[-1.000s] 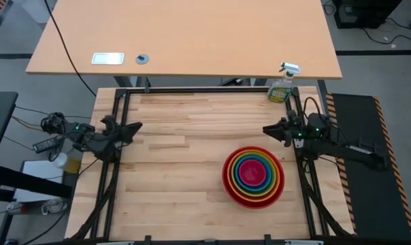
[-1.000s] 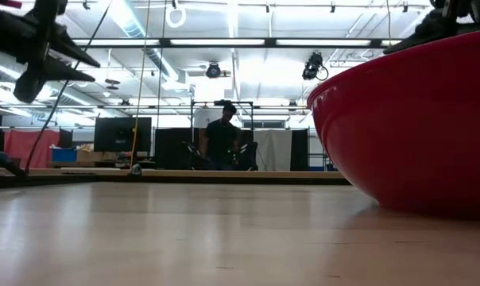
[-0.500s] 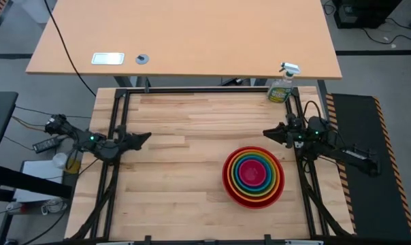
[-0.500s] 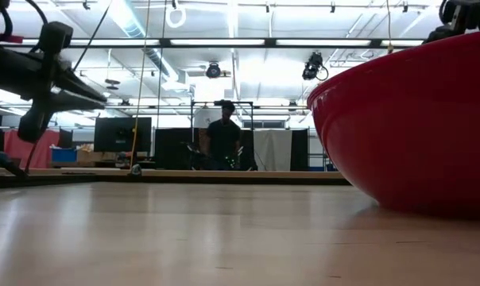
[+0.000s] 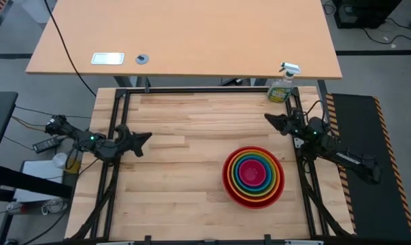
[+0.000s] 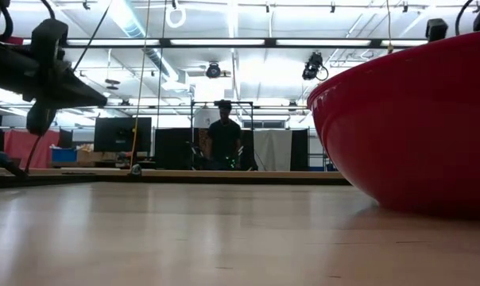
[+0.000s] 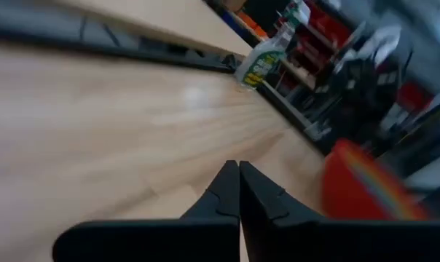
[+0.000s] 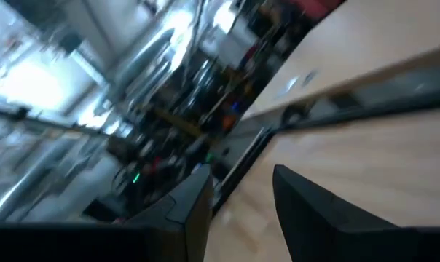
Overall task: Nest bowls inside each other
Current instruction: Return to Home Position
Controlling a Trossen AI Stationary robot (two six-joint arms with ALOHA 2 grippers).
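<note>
Over the last second I have seen both arms shift a little. The left gripper point(image 5: 140, 139) has dropped and turned at the left edge of the pale wooden plank table point(image 5: 185, 190). The right gripper point(image 5: 271, 119) has swung toward the far right corner, near the green plastic spray bottle point(image 5: 280, 88). Neither gripper carries anything. The left wrist view shows the left fingers point(image 7: 221, 200) pressed together with no gap. The right wrist view shows the right fingers point(image 8: 311, 200) parted, with bare table between them. The nested stack of round plastic bowls point(image 5: 253, 177) has not moved in that time. It sits on the right half of the table, toward the near side, well apart from both grippers. From outside to inside it holds the large red bowl point(image 6: 415, 127), then orange, yellow, green and blue rings, with the small pink bowl point(image 5: 253, 173) at the centre. All rims appear concentric and seated. I judge the nesting complete, with only the parking of the arms left to do. A person point(image 6: 224, 139) stands far behind the table in the low view.
</note>
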